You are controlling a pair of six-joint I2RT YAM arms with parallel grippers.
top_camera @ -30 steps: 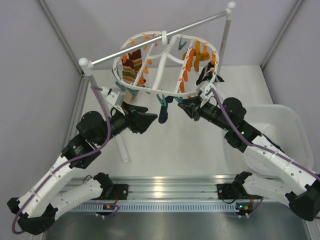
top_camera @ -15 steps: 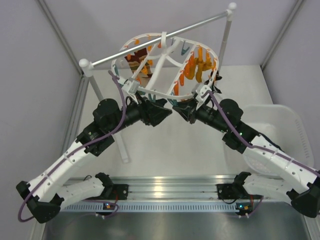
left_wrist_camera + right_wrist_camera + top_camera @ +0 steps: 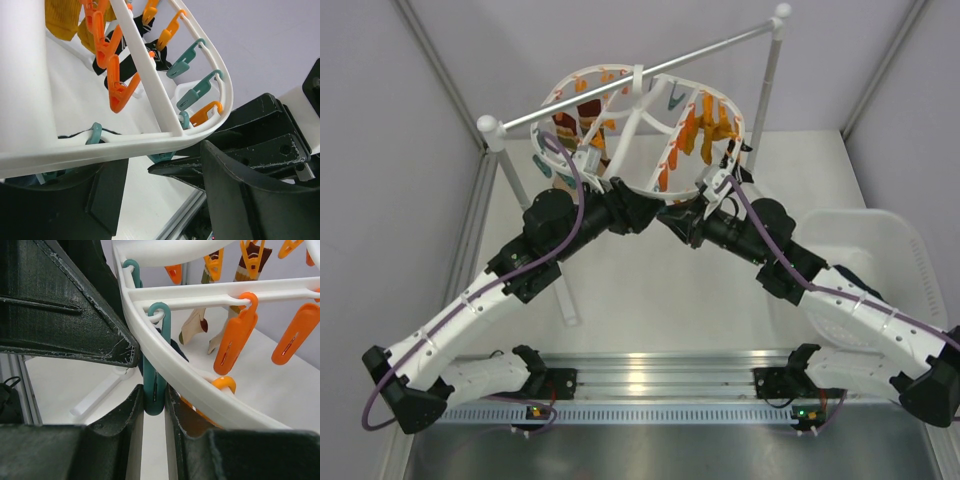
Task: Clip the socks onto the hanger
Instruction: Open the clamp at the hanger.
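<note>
Right gripper [image 3: 154,397] pinches a teal clip [image 3: 155,380] (long axis vertical) on the hanger [image 3: 200,292].

One white oval hanger [image 3: 628,135], tilted and hooked over the bar of a white-and-metal rod stand [image 3: 740,40]; it carries orange clips [image 3: 672,160], a teal clip [image 3: 542,166] at its left rim, a maroon-striped sock [image 3: 565,125] at the left and a mustard-orange sock [image 3: 705,118] at the right. Left gripper [image 3: 638,212] and right gripper [image 3: 672,222], both black, meet tip to tip under the hanger's near rim, finger positions not discernible. One white table [image 3: 650,290], a white bin [image 3: 890,250] at its right edge and a metal rail [image 3: 650,385] along its near edge.
</note>
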